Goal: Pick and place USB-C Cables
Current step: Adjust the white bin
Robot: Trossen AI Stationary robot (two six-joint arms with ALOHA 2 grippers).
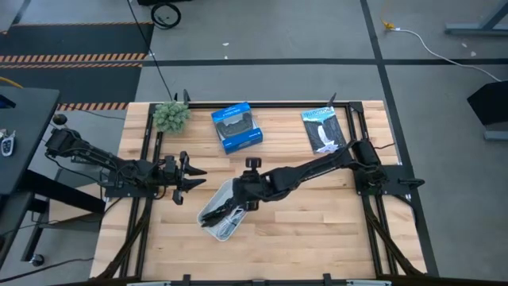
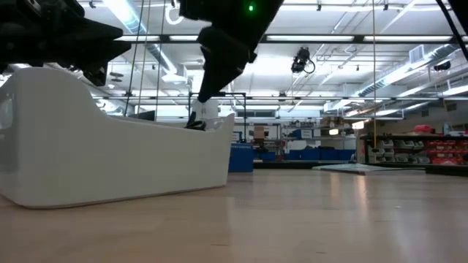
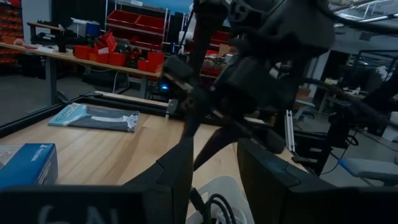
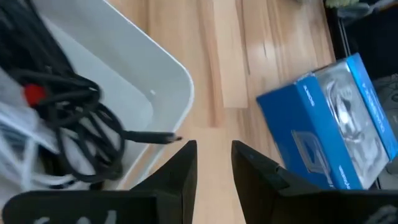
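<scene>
Hovering empty, jaws parted, right pincer (image 4: 213, 163) above white bin (image 4: 163, 68); blue box (image 4: 336, 118) print unreadable.

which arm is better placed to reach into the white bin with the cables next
Right. Its tool hangs over the white bin, fingers apart and empty, beside the black cable with red tie. The left tool waits off the bin's edge.

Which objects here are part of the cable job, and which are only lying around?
Job:
- USB-C cables, coiled inside the white bin
- right end effector, at the bin's edge
- left end effector, waiting left of the bin

Lying about:
- blue box
- dark flat packet
- small green plant
</scene>
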